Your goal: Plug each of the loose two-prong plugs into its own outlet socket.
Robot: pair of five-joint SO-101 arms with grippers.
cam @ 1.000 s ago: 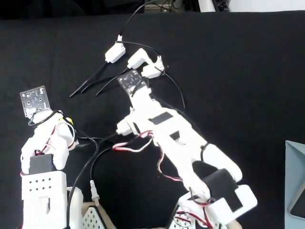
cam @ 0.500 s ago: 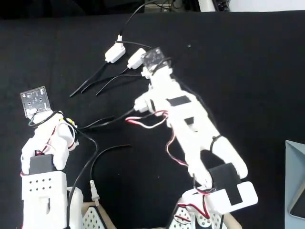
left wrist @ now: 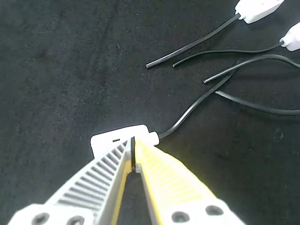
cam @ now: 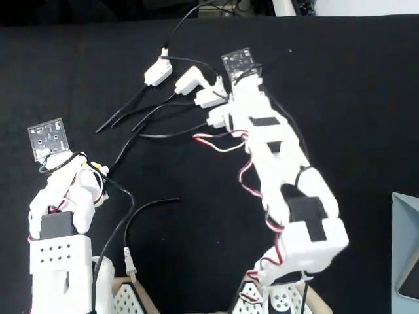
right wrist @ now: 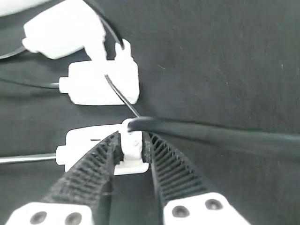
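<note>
High view: the right arm [cam: 268, 140] was out at twelve o'clock on the table [cam: 353, 98], its tip among three white plugs. The far plug [cam: 209, 98] lay closest, with two spare plugs [cam: 158, 70] toward its ten o'clock. The left arm [cam: 65, 196] sat at eight o'clock.

Left wrist view: the left gripper [left wrist: 132, 149] was clamped tight on the near outlet socket, whose black lead [left wrist: 192, 108] ran off across the cloth.

Right wrist view: the right gripper [right wrist: 131, 140] pinched the far plug's [right wrist: 89, 140] end. A thick cable [right wrist: 211, 133] touched it, and a spare lay just beyond.
</note>
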